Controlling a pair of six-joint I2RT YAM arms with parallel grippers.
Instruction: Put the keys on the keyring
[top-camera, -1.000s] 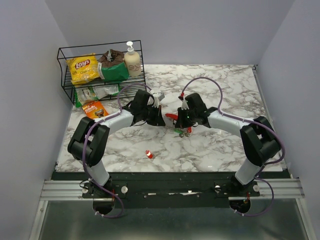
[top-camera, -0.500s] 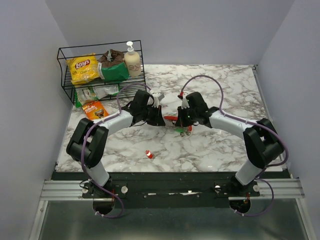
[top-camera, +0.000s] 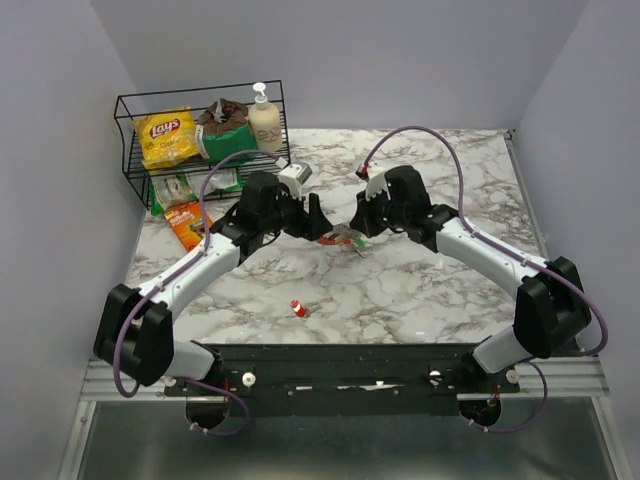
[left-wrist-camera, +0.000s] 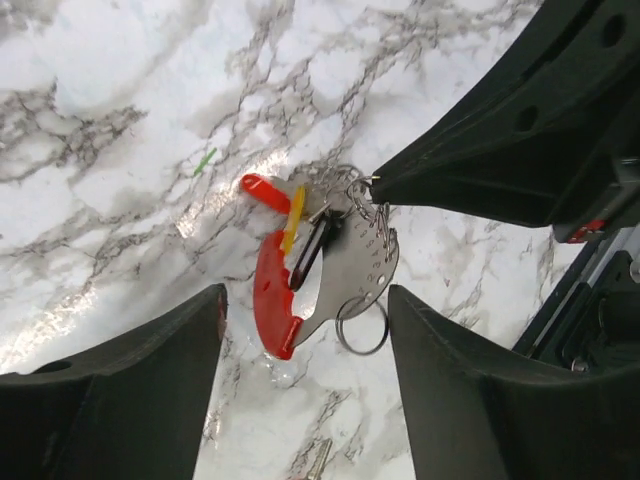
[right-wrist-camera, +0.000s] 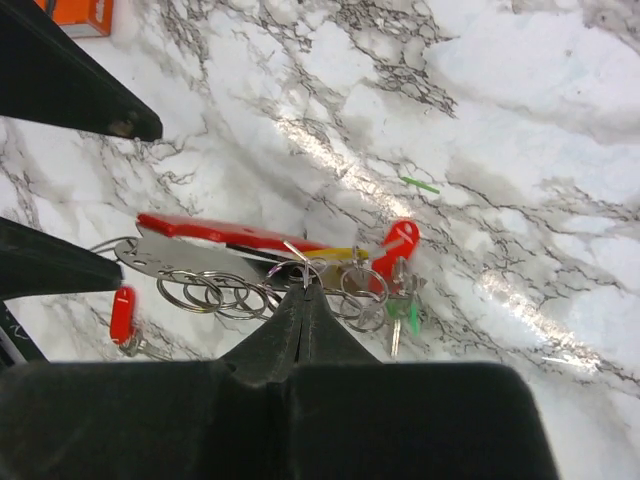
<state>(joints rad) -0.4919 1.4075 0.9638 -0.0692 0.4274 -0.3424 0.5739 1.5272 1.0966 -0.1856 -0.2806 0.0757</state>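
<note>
Verify that the right pincer (right-wrist-camera: 303, 290) is clamped on the keyring (right-wrist-camera: 230, 232) with keys (right-wrist-camera: 398, 240) apparently attached, the left pincer (left-wrist-camera: 305, 300) stands wide and empty beside it, and one red key (top-camera: 297, 308) lies well apart, unthreaded.

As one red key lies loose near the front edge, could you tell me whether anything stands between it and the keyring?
Nothing visible does: only bare marble separates the red key from the keyring, which the right pincer grips.
</note>
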